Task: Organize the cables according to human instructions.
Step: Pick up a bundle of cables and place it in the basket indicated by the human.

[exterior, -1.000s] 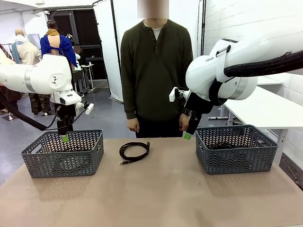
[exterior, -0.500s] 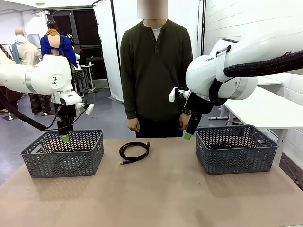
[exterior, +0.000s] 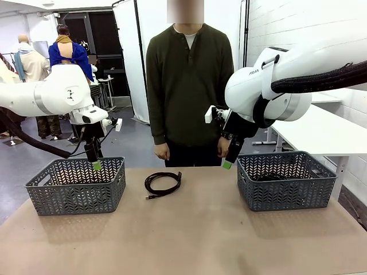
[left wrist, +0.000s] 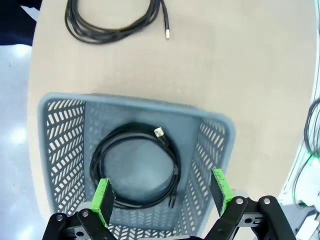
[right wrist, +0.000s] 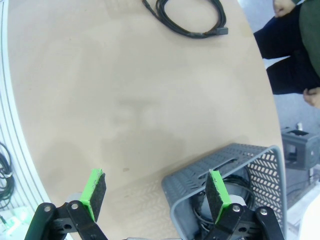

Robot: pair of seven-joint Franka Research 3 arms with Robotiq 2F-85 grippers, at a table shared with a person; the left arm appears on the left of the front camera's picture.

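Hanging open above the left basket (exterior: 76, 184), left tool (exterior: 94, 160) seemingly empty.

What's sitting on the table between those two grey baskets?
In the front view, one coiled black cable lies on the table between the left basket and the right basket; the rest is bare tabletop.

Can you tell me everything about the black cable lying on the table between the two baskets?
The cable is a thin black cord wound into a loose, roundish coil of several loops. It lies flat on the tan table, near the far edge in front of the person, apart from both gray baskets. One end has a small black plug, the other a little metal tip. Nothing holds or touches it.
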